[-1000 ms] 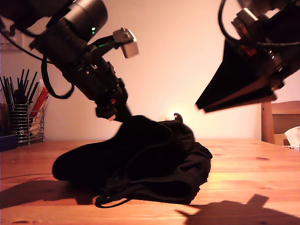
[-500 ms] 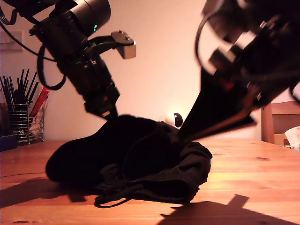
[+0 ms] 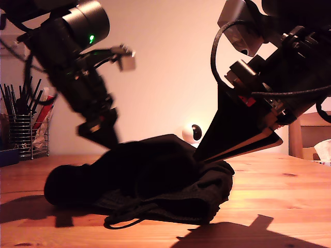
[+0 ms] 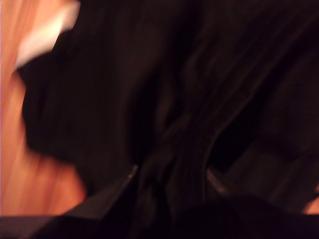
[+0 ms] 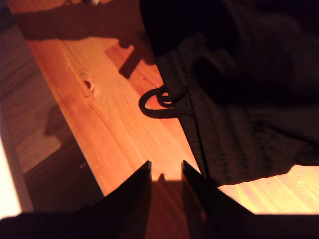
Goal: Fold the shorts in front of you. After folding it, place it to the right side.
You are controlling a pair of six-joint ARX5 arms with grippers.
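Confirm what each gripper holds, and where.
My first gripper looks closed on a fold of the shorts; which part, too blurred. My second gripper holds nothing, jaws open.

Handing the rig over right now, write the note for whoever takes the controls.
My first gripper: pushed into the black soft-fabric shorts, fabric between its fingers; the blur hides whether it grips.
My second gripper: open, empty, over the wooden table beside the shorts' edge.
Shorts: bunched mid-table in the exterior view.
Done: no neat fold visible.
Left: fold, then place aside.
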